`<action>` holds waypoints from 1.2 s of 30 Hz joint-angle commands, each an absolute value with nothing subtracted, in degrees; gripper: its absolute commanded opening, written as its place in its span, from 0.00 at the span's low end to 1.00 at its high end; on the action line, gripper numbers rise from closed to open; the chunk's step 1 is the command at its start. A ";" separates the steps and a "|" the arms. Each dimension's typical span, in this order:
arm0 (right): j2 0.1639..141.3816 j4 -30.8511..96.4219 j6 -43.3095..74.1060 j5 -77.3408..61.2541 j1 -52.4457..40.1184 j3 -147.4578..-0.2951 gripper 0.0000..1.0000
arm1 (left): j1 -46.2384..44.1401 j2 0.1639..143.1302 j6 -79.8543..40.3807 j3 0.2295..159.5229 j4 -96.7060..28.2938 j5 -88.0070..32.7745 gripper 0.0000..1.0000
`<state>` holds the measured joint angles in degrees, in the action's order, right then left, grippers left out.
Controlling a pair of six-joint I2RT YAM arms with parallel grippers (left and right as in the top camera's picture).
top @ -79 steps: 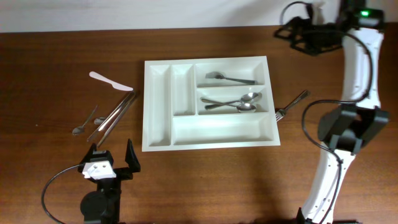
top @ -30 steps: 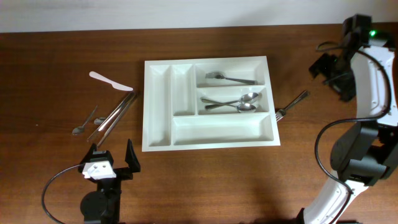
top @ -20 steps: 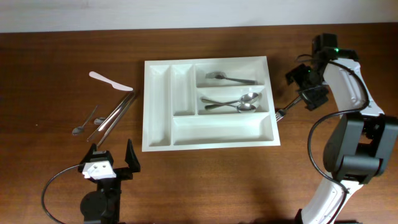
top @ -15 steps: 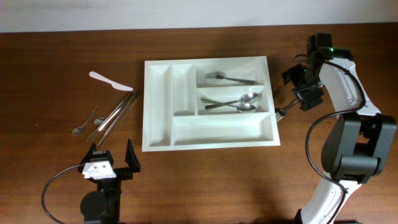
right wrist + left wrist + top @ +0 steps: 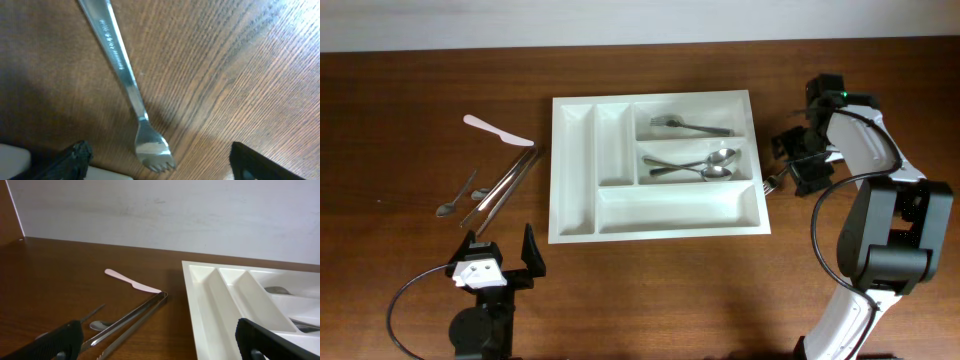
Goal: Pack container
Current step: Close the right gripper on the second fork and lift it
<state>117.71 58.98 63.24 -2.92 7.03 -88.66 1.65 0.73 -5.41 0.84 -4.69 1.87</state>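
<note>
Overhead view: the right gripper [image 5: 798,165] has swung in from the far table edge and now hangs over the fork [image 5: 131,95] just right of the mid-table white tray [image 5: 655,98], jaws apart astride it and unclamped, so pickup is judged next; the left gripper [image 5: 501,250] idles, jaws apart.

table [image 5: 650,290] was dark reddish-brown, streaky wood grain. container [image 5: 660,234] plain white. fork [image 5: 127,85] right of it shone silver, faint stamped marks on handle. spoons [image 5: 705,165] inside were silver. knife [image 5: 131,282] far left looked pale pinkish-white. tongs [image 5: 505,185] silver. wall [image 5: 175,210] off-white, faintly smudged. right arm [image 5: 865,140] white shell, green light [image 5: 842,96]. left gripper [image 5: 501,250] and right gripper [image 5: 160,162] were black.
</note>
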 commanded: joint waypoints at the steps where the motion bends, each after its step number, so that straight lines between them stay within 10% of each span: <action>1: 117.69 58.37 64.10 -2.61 6.70 -87.90 0.87 | 1.93 0.40 -5.69 0.54 -4.69 1.23 0.99; 17: 117.78 49.69 62.00 -2.98 3.44 -81.89 0.84 | 1.93 0.40 -5.69 0.54 -4.69 1.21 0.99; 36: 117.80 47.13 61.98 -2.35 3.70 -79.29 0.06 | 1.93 0.40 -5.72 0.54 -4.69 1.21 0.99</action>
<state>117.69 47.44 61.60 -2.92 3.66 -80.05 1.65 0.73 -5.41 0.84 -4.69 1.87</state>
